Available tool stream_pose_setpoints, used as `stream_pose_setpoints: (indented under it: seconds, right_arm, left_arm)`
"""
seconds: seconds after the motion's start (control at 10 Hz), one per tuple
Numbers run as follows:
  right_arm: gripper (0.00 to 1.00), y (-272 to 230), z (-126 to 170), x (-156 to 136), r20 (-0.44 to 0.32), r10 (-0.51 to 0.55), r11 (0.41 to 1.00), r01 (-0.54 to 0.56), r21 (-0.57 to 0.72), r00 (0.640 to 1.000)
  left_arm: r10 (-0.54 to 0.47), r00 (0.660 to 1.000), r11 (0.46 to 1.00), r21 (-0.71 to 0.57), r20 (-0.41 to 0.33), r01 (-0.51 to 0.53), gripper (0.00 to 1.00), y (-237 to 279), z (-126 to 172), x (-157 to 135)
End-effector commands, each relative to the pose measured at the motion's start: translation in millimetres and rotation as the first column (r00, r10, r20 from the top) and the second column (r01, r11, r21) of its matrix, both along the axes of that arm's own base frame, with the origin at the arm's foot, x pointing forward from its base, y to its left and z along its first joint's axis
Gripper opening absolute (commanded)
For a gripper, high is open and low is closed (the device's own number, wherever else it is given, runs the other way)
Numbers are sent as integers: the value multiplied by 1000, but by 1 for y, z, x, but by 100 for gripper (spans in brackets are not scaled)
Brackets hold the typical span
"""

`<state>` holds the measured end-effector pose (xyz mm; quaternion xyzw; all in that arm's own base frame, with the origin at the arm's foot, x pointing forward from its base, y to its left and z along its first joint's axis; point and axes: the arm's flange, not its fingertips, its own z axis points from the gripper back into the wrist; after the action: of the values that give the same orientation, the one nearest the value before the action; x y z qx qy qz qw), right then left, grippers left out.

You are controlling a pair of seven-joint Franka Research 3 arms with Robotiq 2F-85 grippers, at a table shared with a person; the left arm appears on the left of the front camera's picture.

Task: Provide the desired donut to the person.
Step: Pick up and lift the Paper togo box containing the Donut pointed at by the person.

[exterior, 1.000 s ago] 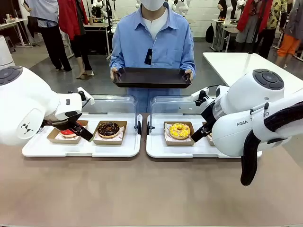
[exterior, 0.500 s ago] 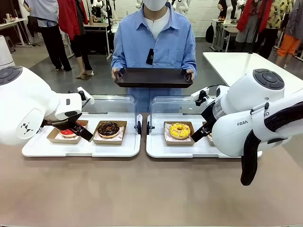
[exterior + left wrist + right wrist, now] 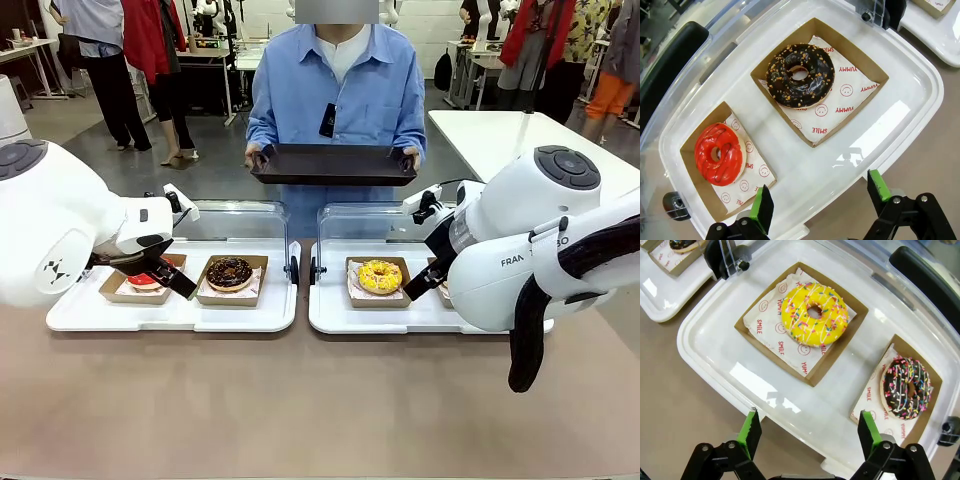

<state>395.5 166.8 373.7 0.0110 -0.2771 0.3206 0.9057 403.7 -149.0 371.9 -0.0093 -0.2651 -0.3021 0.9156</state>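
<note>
1. Step in hand, as I judge it: the choice is not yet made. No donut is lifted, and both tools hover over their trays.
2. The left tool (image 3: 820, 192) is released, with nothing between its green pads. The red donut (image 3: 718, 153) lies just beyond one pad. The nut-crumbed chocolate donut (image 3: 800, 76) lies farther ahead, roughly in line with the gap.
3. The right tool (image 3: 808, 421) is also released and empty. The yellow donut (image 3: 814, 314) sits ahead of its gap, and the sprinkled chocolate donut (image 3: 907, 388) lies off beyond one pad.
4. The person (image 3: 337, 90) stands beyond both tools across the tabletop (image 3: 300, 400). Both hands hold a black serving tray (image 3: 333, 164) level. Neither hand points, so I cannot tell which donut is wanted.
5. Next move, probably: the tool nearest the chosen donut descends and pinches the cardboard box wall, not the icing. It then lifts clear of the white tray (image 3: 920, 110) rim and the raised clear lid, and reaches out to the serving tray.
6. Materials:
   - The donuts are soft rings with glossy icing that would mark easily.
   - The boxes are shallow, square brown card lined with printed paper.
   - The white trays are smooth, shiny plastic with rounded corners.
</note>
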Motion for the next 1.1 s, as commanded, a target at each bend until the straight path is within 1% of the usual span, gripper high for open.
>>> stream_pose_setpoints:
  seconds: [0.0, 0.6, 0.7, 0.8, 0.9, 1.0]
  right_arm:
    - [100, 0, 0, 0, 0, 0, 1000, 0, 0, 1000]
    - [100, 0, 0, 0, 0, 0, 1000, 0, 0, 1000]
    - [100, 3, 23, -9, 36, -3, 1000, 3, 3, 999]
    - [100, 5, 52, -17, 73, -14, 1000, 13, 5, 997]
    - [100, 5, 87, -29, 94, 4, 1000, -4, 3, 996]
    - [100, 0, 122, -42, 130, -3, 1000, 2, 3, 991]
  left_arm:
    - [0, 1000, 1000, 0, 0, 0, 100, 0, 0, 0]
    - [0, 1000, 1000, 0, 0, 0, 100, 0, 0, 0]
    - [-14, 999, 999, 52, 49, 11, 100, -6, 27, -4]
    - [-44, 994, 995, 98, 95, 34, 100, -9, 62, -2]
    - [-47, 990, 992, 120, 131, 32, 100, -10, 98, 0]
    - [-47, 987, 993, 112, 153, 30, 100, -11, 130, -3]
